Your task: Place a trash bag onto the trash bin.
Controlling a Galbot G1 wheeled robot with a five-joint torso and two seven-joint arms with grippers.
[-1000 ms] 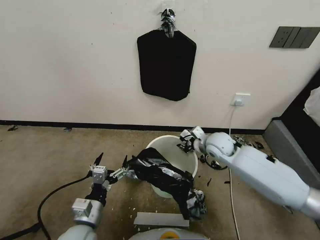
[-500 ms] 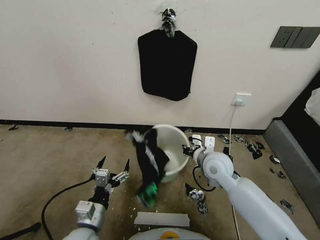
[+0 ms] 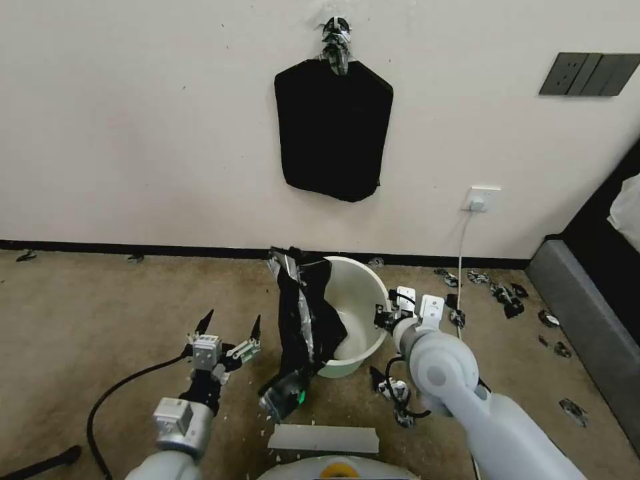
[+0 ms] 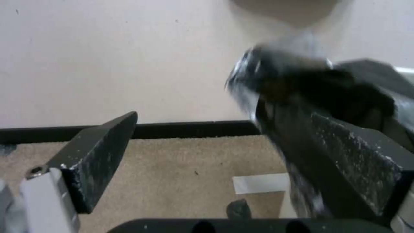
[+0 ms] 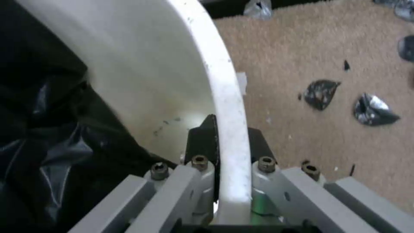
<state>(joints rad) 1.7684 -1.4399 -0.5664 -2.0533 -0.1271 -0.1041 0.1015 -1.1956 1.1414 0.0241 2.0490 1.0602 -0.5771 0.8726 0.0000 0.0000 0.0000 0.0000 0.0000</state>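
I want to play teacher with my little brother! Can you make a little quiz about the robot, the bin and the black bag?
1. True or false: the trash bag lines the whole trash bin.
2. What does the right gripper pinch: A floor, B bin rim, C cable?
3. The left gripper holds ____.

Key: 1 false, it hangs over one side of the tilted bin. 2 B. 3 nothing; it is open.

one trash bag [image 3: 303, 320], one trash bin [image 3: 357, 313], two claws

Cream wall [image 3: 133, 133], black baseboard [image 3: 133, 248], tan carpet [image 3: 87, 313].
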